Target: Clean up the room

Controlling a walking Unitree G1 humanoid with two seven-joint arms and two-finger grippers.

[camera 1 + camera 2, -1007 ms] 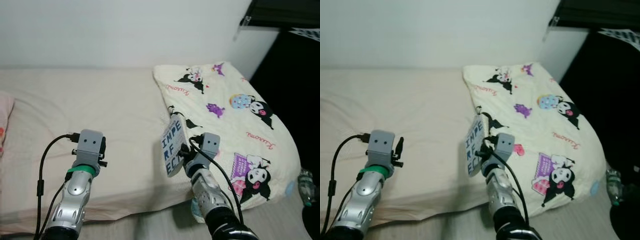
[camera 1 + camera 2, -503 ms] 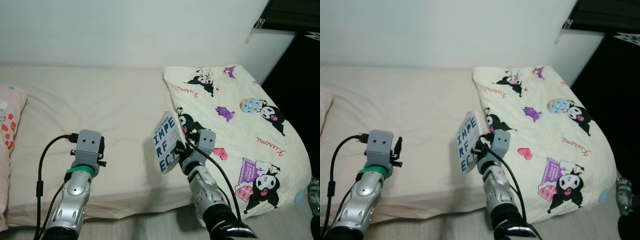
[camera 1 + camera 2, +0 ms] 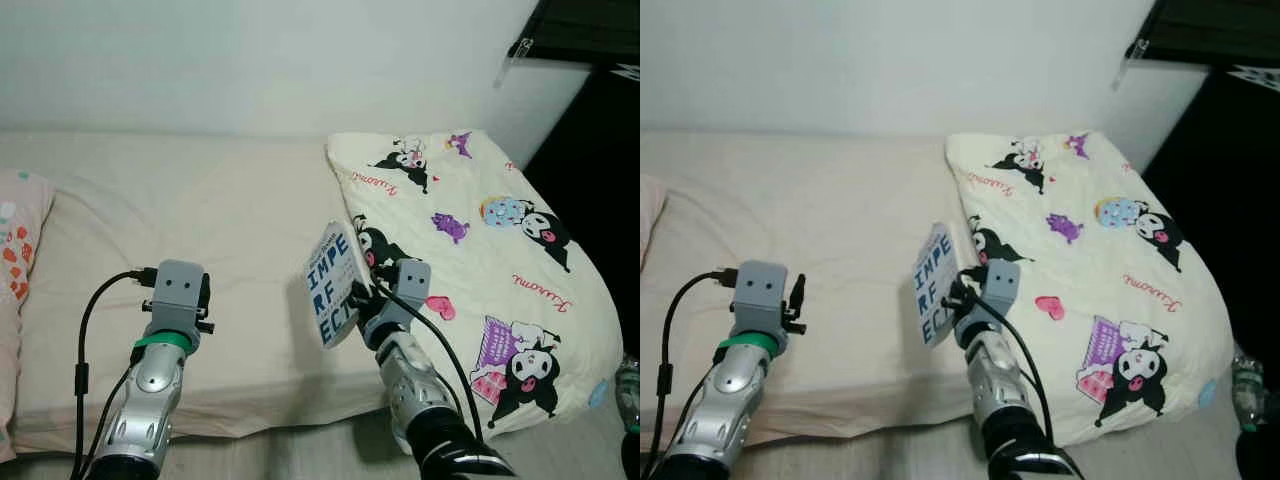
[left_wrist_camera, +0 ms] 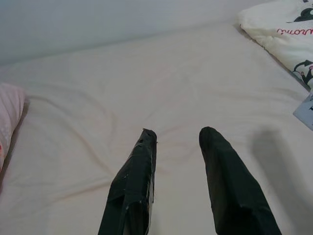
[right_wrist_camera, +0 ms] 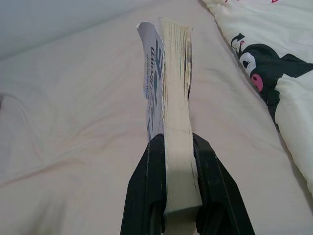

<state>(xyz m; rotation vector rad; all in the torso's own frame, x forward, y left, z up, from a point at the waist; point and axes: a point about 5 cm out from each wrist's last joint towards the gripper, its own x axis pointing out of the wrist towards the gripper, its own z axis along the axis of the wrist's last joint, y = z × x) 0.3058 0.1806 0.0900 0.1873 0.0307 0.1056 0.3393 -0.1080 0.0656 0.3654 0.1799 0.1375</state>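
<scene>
Book (image 3: 330, 285) clamped upright in your right claw (image 5: 178, 196), above bed (image 3: 230, 250) just beside cartoon duvet (image 3: 480, 250). Left claw (image 4: 178, 142) hovers over sheet, fingers apart, holding nothing. Carrying step likely; next you need a spot to set book flat

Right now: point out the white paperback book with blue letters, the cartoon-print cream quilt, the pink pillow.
white paperback book (image 3: 330, 285), left eye view, front cover
cartoon-print cream quilt (image 3: 480, 260), left eye view, middle
pink pillow (image 3: 15, 235), left eye view, corner

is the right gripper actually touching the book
Touching. In the right wrist view the right gripper has both black fingers pressed flat against the book, one on each side, with no gap.
</scene>
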